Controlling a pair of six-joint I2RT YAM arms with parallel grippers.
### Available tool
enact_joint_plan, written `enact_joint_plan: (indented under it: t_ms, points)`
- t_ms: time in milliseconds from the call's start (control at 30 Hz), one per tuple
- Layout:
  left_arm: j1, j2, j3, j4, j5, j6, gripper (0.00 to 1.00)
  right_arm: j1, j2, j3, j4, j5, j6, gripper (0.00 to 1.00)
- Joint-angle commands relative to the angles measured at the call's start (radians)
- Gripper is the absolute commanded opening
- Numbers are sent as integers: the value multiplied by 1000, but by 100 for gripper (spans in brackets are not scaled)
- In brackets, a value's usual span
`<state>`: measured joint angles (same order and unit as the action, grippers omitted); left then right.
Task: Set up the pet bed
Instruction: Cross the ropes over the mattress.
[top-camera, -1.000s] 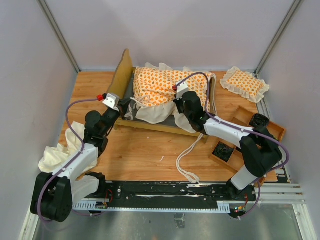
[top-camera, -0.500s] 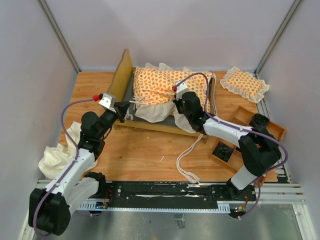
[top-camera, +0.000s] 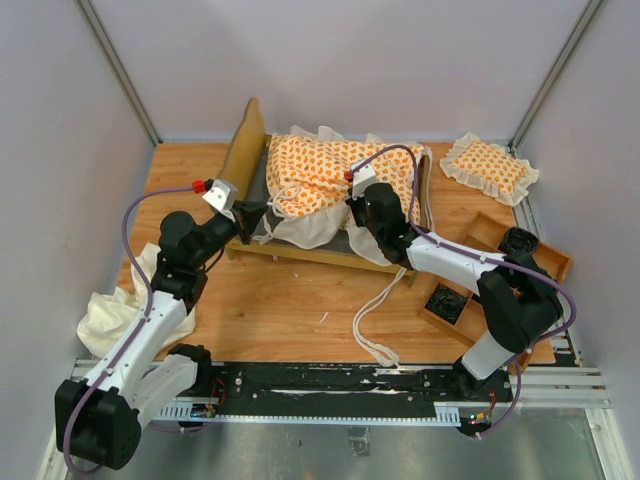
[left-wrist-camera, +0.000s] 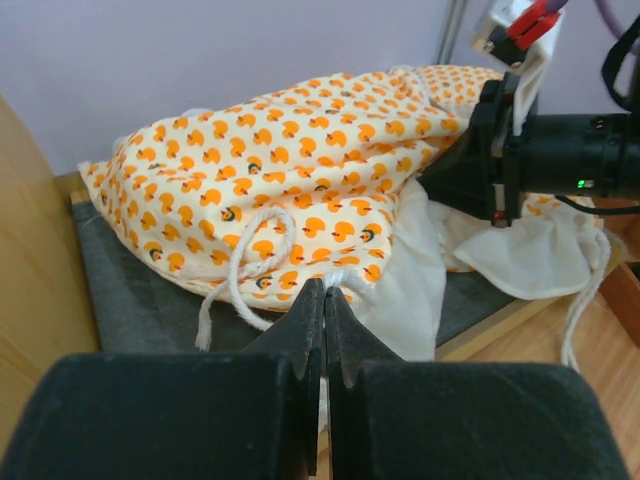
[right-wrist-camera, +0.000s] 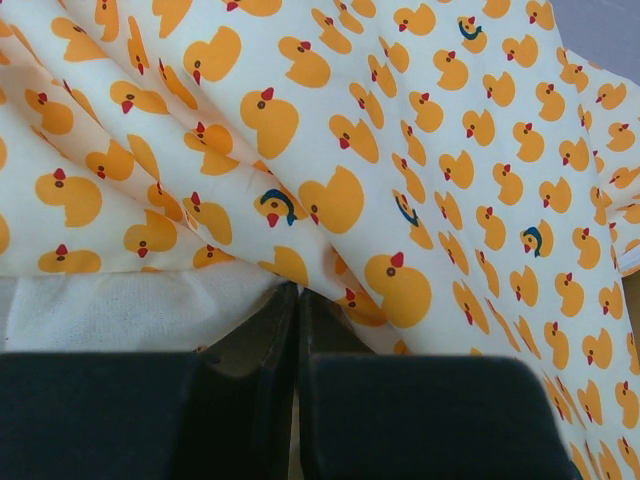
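orange cushion (top-camera: 322, 170), left gripper (left-wrist-camera: 324, 288) raised (clamped)

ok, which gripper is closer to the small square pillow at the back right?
Right. The right gripper pinches the near edge of the cushion mid-bed, with the small pillow off to its right. The left gripper is at the cushion's other end, farther away.

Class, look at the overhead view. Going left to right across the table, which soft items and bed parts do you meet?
cream cloth → headboard → cushion → small pillow
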<state>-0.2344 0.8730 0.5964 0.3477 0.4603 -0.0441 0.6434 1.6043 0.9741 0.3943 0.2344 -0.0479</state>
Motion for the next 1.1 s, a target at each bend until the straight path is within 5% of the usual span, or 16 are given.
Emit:
enact_joint_plan:
  t_ms: [0, 200, 433, 567, 733, 900, 1067]
  points:
    - [-1, 52, 6, 40, -84, 78, 0, -30, -20, -3, 13, 11, 10, 2]
    - [-2, 135, 6, 230, -163, 126, 0, -29, 2, 7, 21, 28, 5, 2]
    - [-2, 192, -34, 241, -305, 61, 1, -30, 35, 31, 15, 55, -10, 3]
    - [-2, 185, -53, 221, -403, 61, 18, -30, 38, 23, 24, 45, -6, 3]
    - [-1, 128, -11, 61, -471, -21, 44, -30, 36, 24, 22, 36, -3, 3]
    - [-2, 59, 89, -298, -602, -176, 48, -29, 26, 21, 16, 27, -6, 3]
    - [-4, -116, -1, -402, -472, -187, 45, -27, 14, 15, 8, 18, -3, 3]
